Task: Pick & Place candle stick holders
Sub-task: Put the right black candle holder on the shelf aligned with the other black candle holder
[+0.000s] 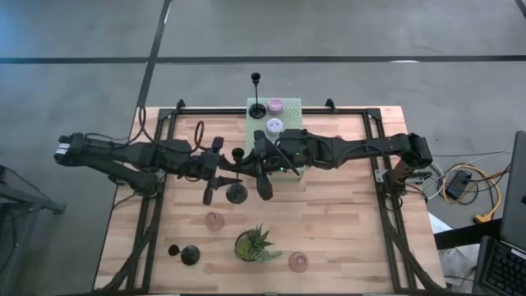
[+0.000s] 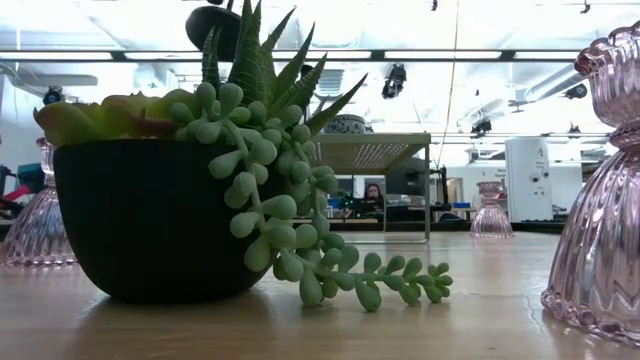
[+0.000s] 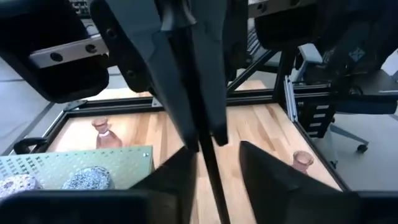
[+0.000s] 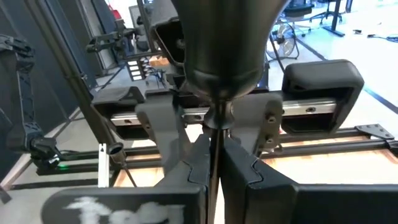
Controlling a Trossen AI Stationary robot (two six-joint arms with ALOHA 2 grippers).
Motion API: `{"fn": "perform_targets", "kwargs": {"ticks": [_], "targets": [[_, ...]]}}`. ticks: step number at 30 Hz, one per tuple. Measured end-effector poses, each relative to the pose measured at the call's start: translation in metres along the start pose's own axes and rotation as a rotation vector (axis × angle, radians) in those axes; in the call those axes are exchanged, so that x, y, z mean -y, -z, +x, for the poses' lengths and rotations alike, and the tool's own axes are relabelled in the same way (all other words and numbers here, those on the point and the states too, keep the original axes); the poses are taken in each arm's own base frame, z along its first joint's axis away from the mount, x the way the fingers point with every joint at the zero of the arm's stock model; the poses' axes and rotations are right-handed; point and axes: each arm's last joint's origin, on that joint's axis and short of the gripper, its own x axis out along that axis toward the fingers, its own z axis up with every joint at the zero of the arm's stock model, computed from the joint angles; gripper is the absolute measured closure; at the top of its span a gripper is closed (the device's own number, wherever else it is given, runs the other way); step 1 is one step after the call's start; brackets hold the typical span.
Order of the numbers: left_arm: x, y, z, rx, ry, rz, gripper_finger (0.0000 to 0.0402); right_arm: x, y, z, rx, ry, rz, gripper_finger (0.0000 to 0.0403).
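I see three holders on the green box [image 1: 283,115]. My right gripper [image 1: 265,191] pinches a black holder's [image 1: 237,192] stem; my left gripper [image 1: 209,196], half-closed, helps. Four wait.

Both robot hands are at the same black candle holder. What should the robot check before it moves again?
1. Right gripper shut on the thin stem of the black candle holder: ok.
2. Left gripper has hold of it too: cannot tell.
3. Free room in the green box: cannot tell; the right arm covers part of it.
4. Plant apart from both grippers: ok.
5. Pink candle holder on the table, apart from both grippers: ok.
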Motion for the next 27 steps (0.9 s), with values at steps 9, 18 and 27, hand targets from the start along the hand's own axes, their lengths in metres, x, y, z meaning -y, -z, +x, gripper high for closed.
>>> {"fn": "perform_targets", "kwargs": {"ticks": [9,18,27], "targets": [[-0.002,0.002,0.001,-0.008,0.002,-0.018,0.0383,0.0,0.001,0.0,-0.002,0.002,-0.027,0.0392],[-0.009,0.0,-0.005,0.005,-0.036,0.014,0.0384,-0.001,-0.008,-0.013,-0.009,0.006,0.029,0.0325],[-0.037,-0.002,-0.008,0.048,-0.171,0.017,0.0384,0.002,-0.015,-0.065,-0.222,0.083,0.048,0.0211]]}}
